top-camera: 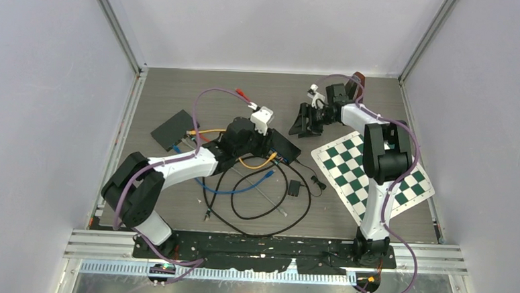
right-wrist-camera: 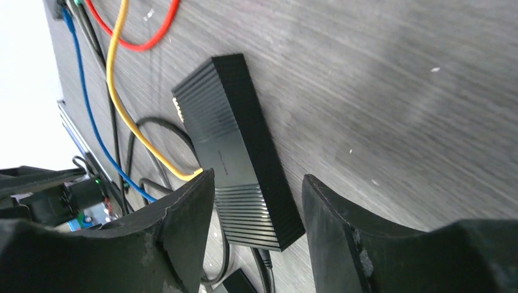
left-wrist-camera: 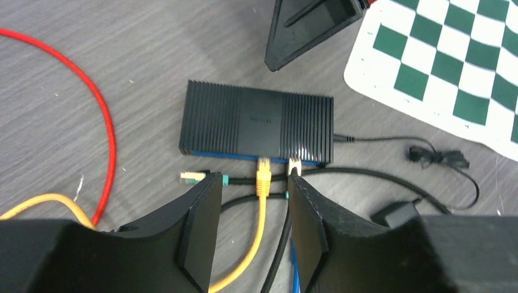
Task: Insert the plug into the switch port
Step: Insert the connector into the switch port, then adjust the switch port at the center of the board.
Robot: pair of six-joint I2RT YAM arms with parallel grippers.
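Left gripper [left-wrist-camera: 252, 183] hangs open, jaws astride the yellow plug [left-wrist-camera: 263, 174], which seems seated in the switch [left-wrist-camera: 256, 122] port; right gripper [right-wrist-camera: 256, 183] hovers open nearby. A finger snagging the cable [left-wrist-camera: 259, 232] could unseat it.

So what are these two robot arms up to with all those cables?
They're plugging a network cable into the small black switch on the table. The yellow plug looks seated in a front port. The left gripper is open, fingers either side of the yellow cable without pinching it. The right gripper hangs open over one end of the switch. A green-tipped plug lies loose nearby.
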